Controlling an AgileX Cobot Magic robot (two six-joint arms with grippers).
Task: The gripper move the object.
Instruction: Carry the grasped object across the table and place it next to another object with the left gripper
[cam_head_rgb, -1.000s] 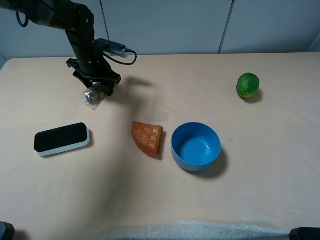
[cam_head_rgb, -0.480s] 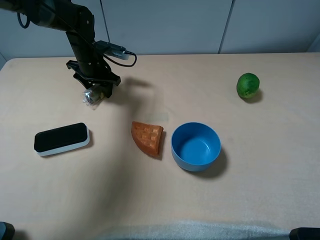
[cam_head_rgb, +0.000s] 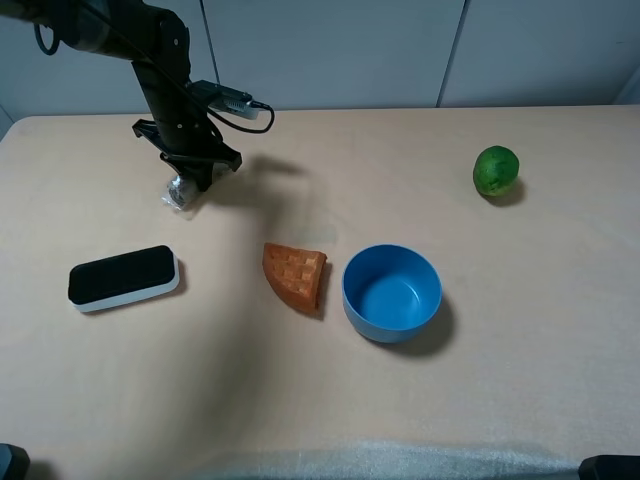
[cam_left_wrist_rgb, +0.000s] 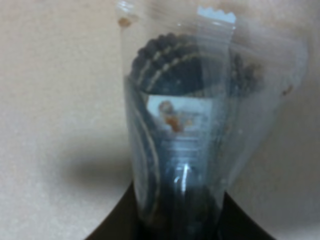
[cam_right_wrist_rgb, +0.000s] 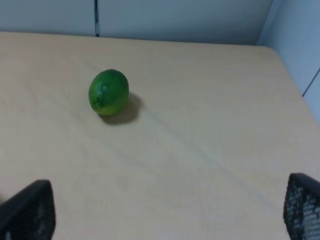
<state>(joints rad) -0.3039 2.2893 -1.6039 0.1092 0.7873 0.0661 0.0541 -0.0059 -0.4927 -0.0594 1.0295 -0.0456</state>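
Observation:
The object, a small clear crinkly packet (cam_head_rgb: 179, 193), lies on the tan table (cam_head_rgb: 300, 400) at the back left. My left gripper (cam_head_rgb: 193, 172) points down onto its far end. In the left wrist view the packet (cam_left_wrist_rgb: 185, 125) fills the picture, with dark ridged contents and a small label, and its near end sits between the dark fingers of my left gripper (cam_left_wrist_rgb: 177, 231), which looks shut on it. My right gripper (cam_right_wrist_rgb: 164, 209) is open and empty, with only its two black fingertips (cam_right_wrist_rgb: 27, 210) showing, well short of the lime.
A black-and-white whiteboard eraser (cam_head_rgb: 123, 277) lies in front of the packet. An orange waffle wedge (cam_head_rgb: 295, 275) and a blue bowl (cam_head_rgb: 392, 291) sit mid-table. A green lime (cam_head_rgb: 496, 170) is at the back right and also shows in the right wrist view (cam_right_wrist_rgb: 108, 92).
My left gripper has narrowed around the packet and shifted slightly. The packet has moved a little to the left. Nothing else has moved.

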